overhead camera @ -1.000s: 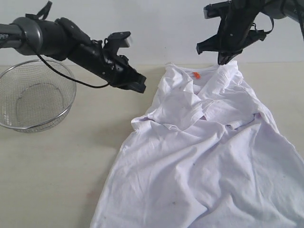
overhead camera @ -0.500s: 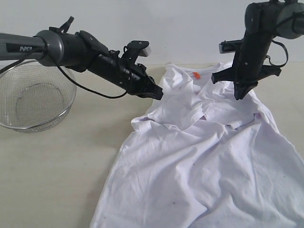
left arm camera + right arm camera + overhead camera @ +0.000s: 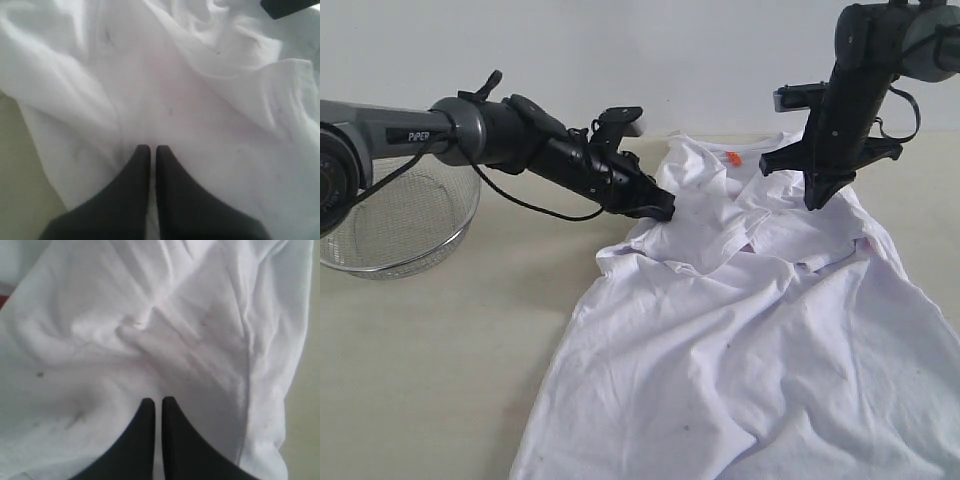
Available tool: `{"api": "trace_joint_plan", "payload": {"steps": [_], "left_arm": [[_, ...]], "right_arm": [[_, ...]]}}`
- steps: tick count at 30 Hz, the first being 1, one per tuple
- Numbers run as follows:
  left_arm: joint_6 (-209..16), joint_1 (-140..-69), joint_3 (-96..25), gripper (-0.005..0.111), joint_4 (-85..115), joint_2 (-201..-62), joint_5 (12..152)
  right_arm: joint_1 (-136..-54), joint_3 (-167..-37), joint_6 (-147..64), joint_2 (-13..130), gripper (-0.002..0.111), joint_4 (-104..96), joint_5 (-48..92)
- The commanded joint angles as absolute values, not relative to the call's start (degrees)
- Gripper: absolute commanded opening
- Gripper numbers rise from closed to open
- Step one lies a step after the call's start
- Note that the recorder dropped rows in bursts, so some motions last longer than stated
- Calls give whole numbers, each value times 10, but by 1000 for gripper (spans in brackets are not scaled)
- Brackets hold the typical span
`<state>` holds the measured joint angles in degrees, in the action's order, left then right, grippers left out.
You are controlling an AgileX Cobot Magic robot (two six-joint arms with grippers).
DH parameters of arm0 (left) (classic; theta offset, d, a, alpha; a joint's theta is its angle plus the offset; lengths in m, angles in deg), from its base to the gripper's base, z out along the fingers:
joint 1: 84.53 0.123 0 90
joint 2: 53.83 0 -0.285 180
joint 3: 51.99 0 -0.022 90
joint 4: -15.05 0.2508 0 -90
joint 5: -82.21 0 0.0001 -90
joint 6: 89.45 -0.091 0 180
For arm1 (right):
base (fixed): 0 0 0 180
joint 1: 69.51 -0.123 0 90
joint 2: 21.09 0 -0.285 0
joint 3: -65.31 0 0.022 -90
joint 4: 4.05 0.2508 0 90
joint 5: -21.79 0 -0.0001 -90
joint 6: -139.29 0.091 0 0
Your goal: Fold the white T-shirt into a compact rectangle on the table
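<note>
Finding the shirt (image 3: 750,340) lying rumpled over the right part of the table (image 3: 440,380), collar at the far end, hem running out of the exterior view at the near edge. Noting a small orange tag (image 3: 732,158) at the neck, too small for reading, and faint dark specks on the cloth.

Aiming the left gripper (image 3: 665,208) at the shirt's left shoulder edge, fingers pressing together, pinching nothing visible; tips right over white folds, contact being unclear. Pointing the right gripper (image 3: 815,200) down over the right shoulder beside the collar, fingers likewise closed on nothing visible.

Reading "PiPER" (image 3: 417,135) in white on the left arm (image 3: 470,125). Spotting a wire basket (image 3: 410,215) resting at the table's left, partly behind that arm, well apart from the shirt, only mesh showing inside.
</note>
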<state>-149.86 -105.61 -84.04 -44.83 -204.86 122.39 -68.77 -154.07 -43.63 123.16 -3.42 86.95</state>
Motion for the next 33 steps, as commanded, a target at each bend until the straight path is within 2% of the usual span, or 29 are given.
{"api": "trace_joint_plan", "payload": {"steps": [1,15,24,33], "left_arm": [[-1444,-1059,-846,4,-392,-2060,1186],[-1247,-1048,-847,4,-205,-2088,1119],[-1208,-996,-847,4,-174,-2084,1160],[-1180,-981,-846,4,-128,-2074,1192]], "right_arm": [[-686,-1539,-442,1226,0,-31,872],[-686,-1539,-453,1226,0,-31,877],[-696,-1539,-468,1226,0,-17,867],[-736,-1539,-472,1231,0,-3,825]]}}
